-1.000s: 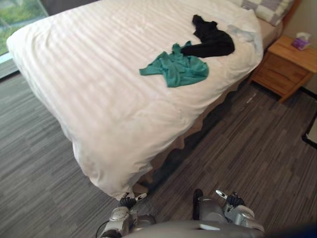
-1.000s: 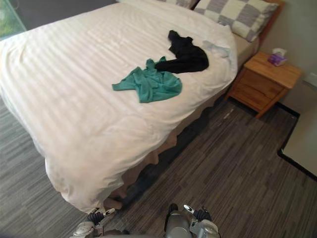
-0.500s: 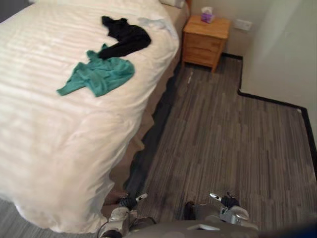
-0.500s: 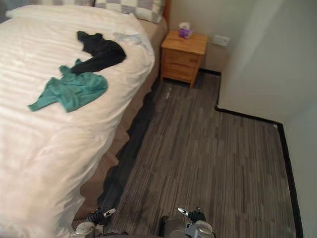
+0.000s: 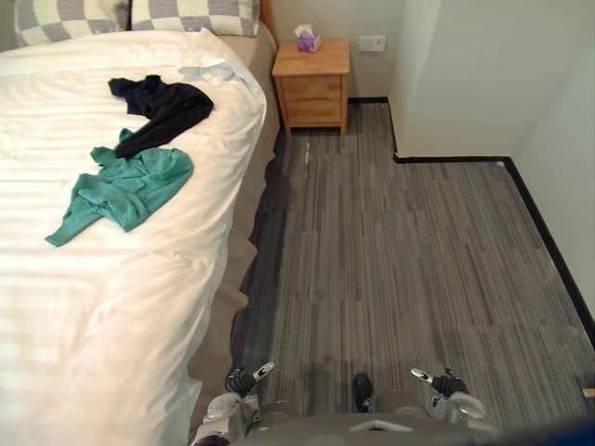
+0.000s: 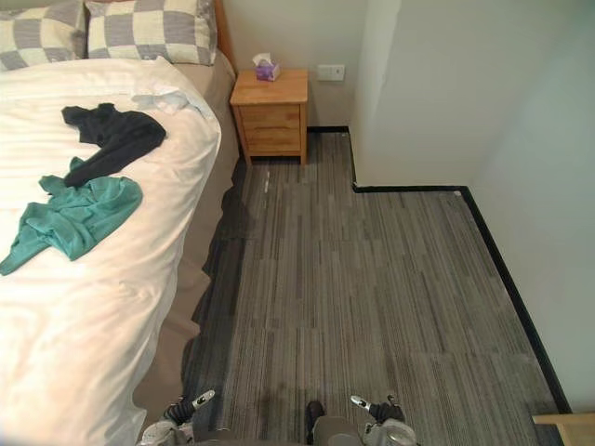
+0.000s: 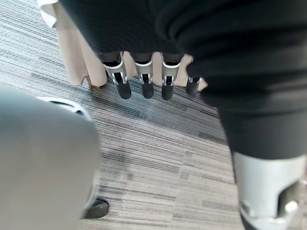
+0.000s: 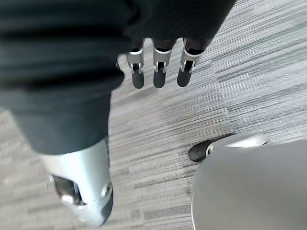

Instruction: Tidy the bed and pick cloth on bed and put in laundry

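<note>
Teal cloth [image 5: 121,190] is lying crumpled on the white bed [image 5: 93,307], near the edge facing the floor. A black cloth [image 5: 163,107] is lying just beyond it toward the checked pillows [image 5: 195,14], touching it. A small pale cloth [image 5: 209,72] is resting by the pillows. A wooden nightstand [image 5: 313,79] is standing beside the bed head, carrying a tissue box [image 5: 308,39]. The left robot hand [image 7: 144,72] is hanging over the grey striped floor [image 5: 400,260] close beside the bed, fingers straight, holding nothing. The right robot hand [image 8: 158,64] is hanging likewise, empty, well apart from the cloths.
</note>
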